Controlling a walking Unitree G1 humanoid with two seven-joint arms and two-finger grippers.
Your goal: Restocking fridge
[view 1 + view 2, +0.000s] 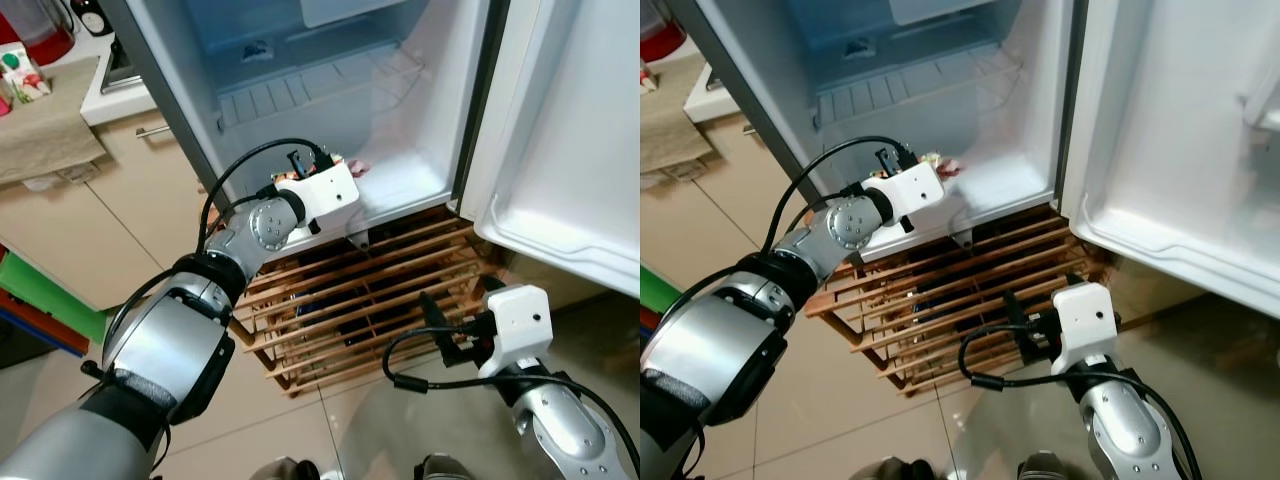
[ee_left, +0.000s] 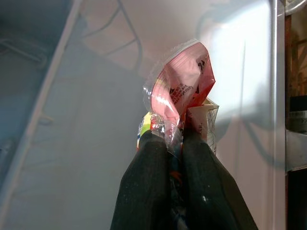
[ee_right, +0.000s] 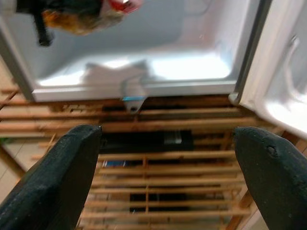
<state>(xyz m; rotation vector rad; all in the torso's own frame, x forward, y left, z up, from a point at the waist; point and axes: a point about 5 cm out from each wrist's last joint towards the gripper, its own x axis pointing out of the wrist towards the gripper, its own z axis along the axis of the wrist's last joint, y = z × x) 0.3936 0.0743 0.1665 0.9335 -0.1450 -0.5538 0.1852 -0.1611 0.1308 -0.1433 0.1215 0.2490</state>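
Over on the left, the left gripper (image 2: 175,143) reaches into the bottom of the open fridge (image 1: 400,130), its black fingers (image 2: 144,187) pinched tight on a clear bag of snacks (image 2: 180,93) held just above the white fridge floor. Below the fridge sits a slatted wooden rack (image 1: 370,300). Further right, the right gripper (image 3: 168,158) hovers low before that rack, fingers spread wide and empty, beside the open fridge door (image 1: 580,150)
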